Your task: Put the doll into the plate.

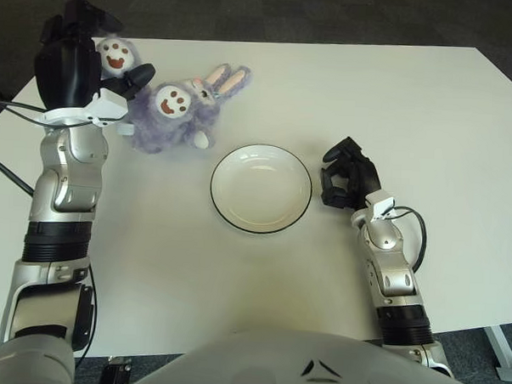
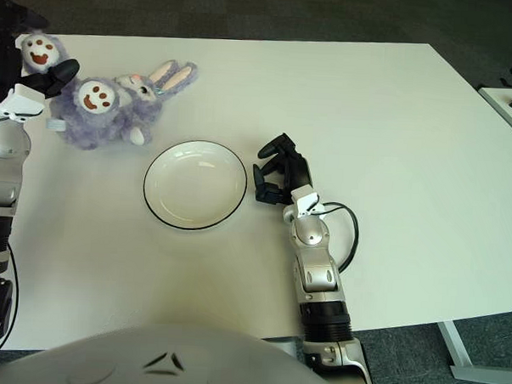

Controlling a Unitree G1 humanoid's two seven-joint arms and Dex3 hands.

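Dark carpet borders a white table (image 1: pixel 413 105) that fills most of both eye views. Near the table's middle sits a white plate (image 1: pixel 260 188) with a thin dark rim; nothing lies in it.

Up at the far left corner of the table is the doll (image 1: pixel 170 112), a fluffy lavender plush rabbit with pink-lined ears pointing toward the right and round white paw pads printed with brown smiling faces. Its body lies on the table up and to the left of the plate, apart from the rim. One paw is lifted toward the far left edge, where the left hand (image 1: pixel 75 61) is letting go of it: the black fingers (image 1: pixel 135 76) are opening away from the paw, so the paw's smiling pad shows between them. The silver left forearm runs down the left side of the view toward the robot's body.

The right hand (image 1: pixel 349 173) shows just to the right of the plate, close to its rim; it does not touch the plate. Its black fingers are curled inward and hold nothing. A black cable loops beside its wrist, and the silver forearm extends back toward the near table edge.
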